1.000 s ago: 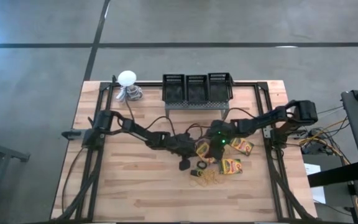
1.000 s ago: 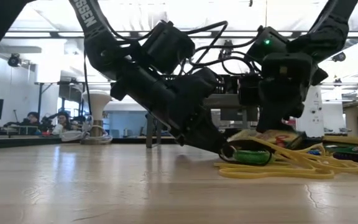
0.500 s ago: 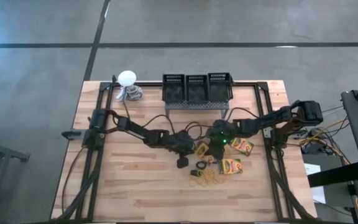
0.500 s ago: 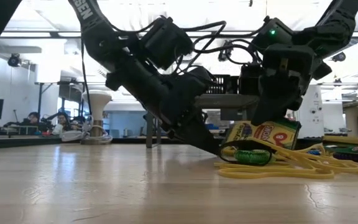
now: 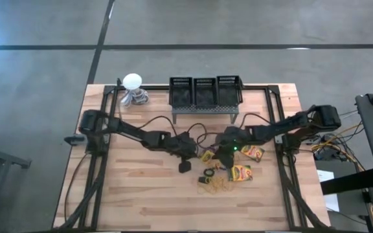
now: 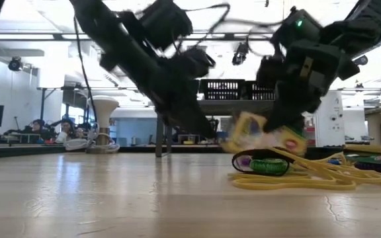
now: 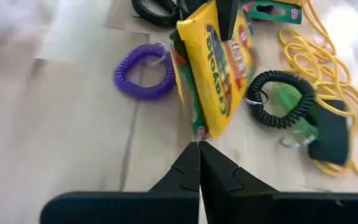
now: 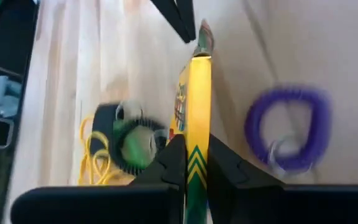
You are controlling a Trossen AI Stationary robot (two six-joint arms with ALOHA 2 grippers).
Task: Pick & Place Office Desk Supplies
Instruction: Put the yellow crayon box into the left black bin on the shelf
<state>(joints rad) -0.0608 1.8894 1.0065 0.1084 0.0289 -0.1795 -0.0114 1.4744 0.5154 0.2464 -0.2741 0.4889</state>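
Note:
A yellow-and-green crayon box (image 8: 197,81) stands on edge between my two grippers at mid-table, with my right gripper (image 8: 196,146) shut on it. My left gripper (image 7: 199,155) is shut, and its tips stand right at the box's far end. A purple coil ring (image 7: 143,71) lies on the far side of the box. A black coil ring around a green one (image 7: 278,99) lies on its near side, next to the yellow rubber bands (image 7: 328,74). Two more crayon boxes (image 5: 252,152) (image 5: 240,173) lie flat to the right. My right gripper pinches the crayon box by its two broad faces at the end nearest it (image 8: 197,127), one finger on each face. The fingers slant down from the table's right and lie along the box. The box is on edge and tilted (image 6: 260,132); whether its lower edge rests on the table I cannot tell. My left gripper's shut tips stand at the box's end flap (image 7: 197,132); whether they touch it I cannot tell.
Three black mesh bins (image 5: 204,94) stand in a row at the table's far edge. A white ball on a coiled grey base (image 5: 133,84) sits at the far left. Bare wood lies to the near left (image 5: 141,194).
My right gripper has shut on the crayon box, which lay flat under it and has been tipped up onto its edge and tilted. My left gripper, still shut, has risen from the table and drawn back a little toward the left edge.

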